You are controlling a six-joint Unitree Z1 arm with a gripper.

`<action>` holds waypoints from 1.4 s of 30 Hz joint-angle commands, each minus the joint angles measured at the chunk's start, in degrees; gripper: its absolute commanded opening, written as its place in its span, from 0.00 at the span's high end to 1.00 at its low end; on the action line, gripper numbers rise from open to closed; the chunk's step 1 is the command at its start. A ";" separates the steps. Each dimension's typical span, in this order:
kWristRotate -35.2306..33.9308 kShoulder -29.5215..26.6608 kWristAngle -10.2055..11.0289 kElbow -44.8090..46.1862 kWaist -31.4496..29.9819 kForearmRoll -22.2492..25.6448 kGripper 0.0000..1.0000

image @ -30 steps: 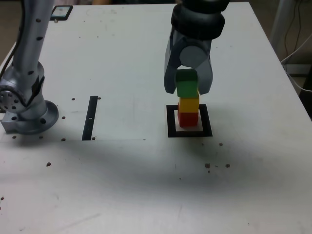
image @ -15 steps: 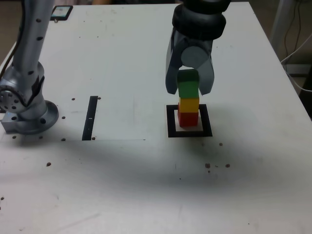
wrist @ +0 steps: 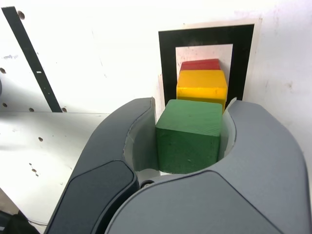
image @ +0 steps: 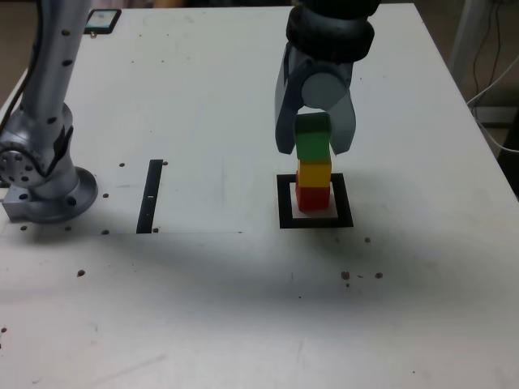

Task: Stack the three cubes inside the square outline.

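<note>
Right of centre in the exterior view, a red cube (image: 313, 198) sits within the white middle of a flat black square outline (image: 285, 203), with a yellow cube (image: 315, 174) directly above it. Both have plain, evenly coloured faces and straight edges. A green cube (image: 313, 139) appears above the yellow one; whether those two touch cannot be told. Its faces are matt, and the wrist view shows faint mottling on the darker one. The tabletop (image: 203, 300) is white and smooth, marked with small brown spots and a thin seam. At centre left of the exterior view lies a straight black strip (image: 150, 196), flat and narrow. The gripper (image: 314, 144) has smooth grey jaws, curved on the outside and hollowed within. They are drawn in to the cube's width and pinch the green cube between them, one on each side. At the far left of the exterior view stands a grey metallic arm (image: 47, 138) on a round base (image: 61, 198), and a small dark-framed object (image: 102, 22) lies at the upper left. Only the wrist view shows the pale inner faces of the jaws bordering the green cube.
</note>
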 commanded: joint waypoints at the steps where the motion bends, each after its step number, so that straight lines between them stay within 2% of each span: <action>1: 0.12 -0.15 -0.34 0.09 0.10 0.08 0.90; 5: 0.12 -0.14 -0.93 0.07 0.34 0.33 0.82; 9: 0.27 -0.08 -1.42 0.27 0.88 0.60 0.61; 12: 0.63 0.02 -1.47 0.50 1.36 0.60 0.51; 19: 1.33 0.10 -0.89 1.07 2.03 0.32 0.46; 26: 1.51 -0.25 -1.04 1.46 2.06 0.14 0.36; 31: 1.60 -0.40 -1.22 2.13 2.07 -0.40 0.33; 33: 1.75 -0.40 -1.23 2.48 2.07 -0.68 0.28; 38: 2.78 -0.87 -1.18 3.09 2.05 -0.87 0.04; 42: 4.18 -3.27 -1.10 2.59 1.78 -1.12 0.00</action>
